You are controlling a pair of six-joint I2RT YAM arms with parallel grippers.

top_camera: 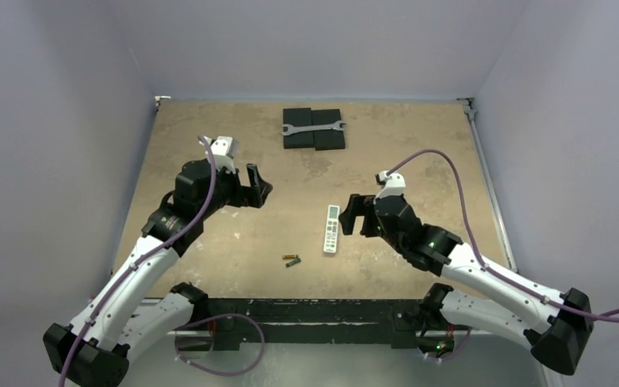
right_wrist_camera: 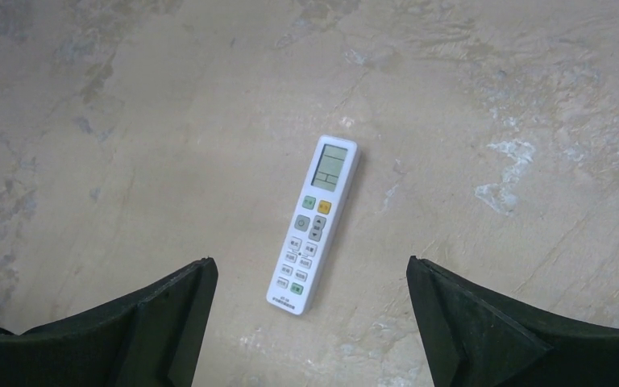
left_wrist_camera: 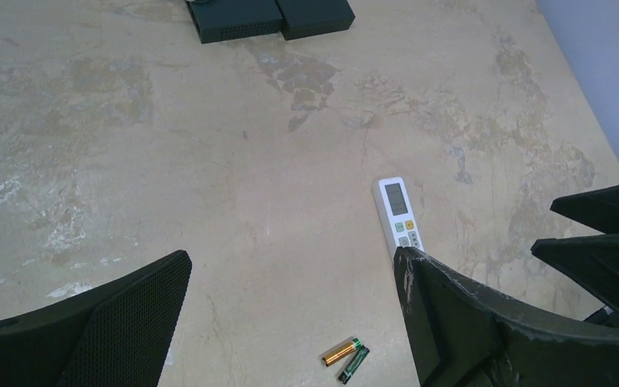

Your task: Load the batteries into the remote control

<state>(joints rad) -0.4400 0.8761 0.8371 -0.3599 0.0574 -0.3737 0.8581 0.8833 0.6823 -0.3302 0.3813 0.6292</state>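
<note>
The white remote control [top_camera: 332, 228] lies face up on the table, buttons and screen showing; it also shows in the right wrist view [right_wrist_camera: 315, 223] and partly in the left wrist view [left_wrist_camera: 397, 216]. The gold battery [top_camera: 289, 258] and the dark green battery [top_camera: 294, 263] lie side by side just left of the remote's near end, also in the left wrist view, gold [left_wrist_camera: 341, 351] and green [left_wrist_camera: 354, 365]. My right gripper [top_camera: 355, 216] is open and empty, hovering just right of the remote. My left gripper [top_camera: 258, 189] is open and empty, held above the table's left half.
Two black flat blocks [top_camera: 313, 129] with a grey wrench [top_camera: 313, 126] on them sit at the back middle. The blocks show in the left wrist view [left_wrist_camera: 270, 16]. Purple walls surround the table. The table's near edge is a black rail [top_camera: 306, 310].
</note>
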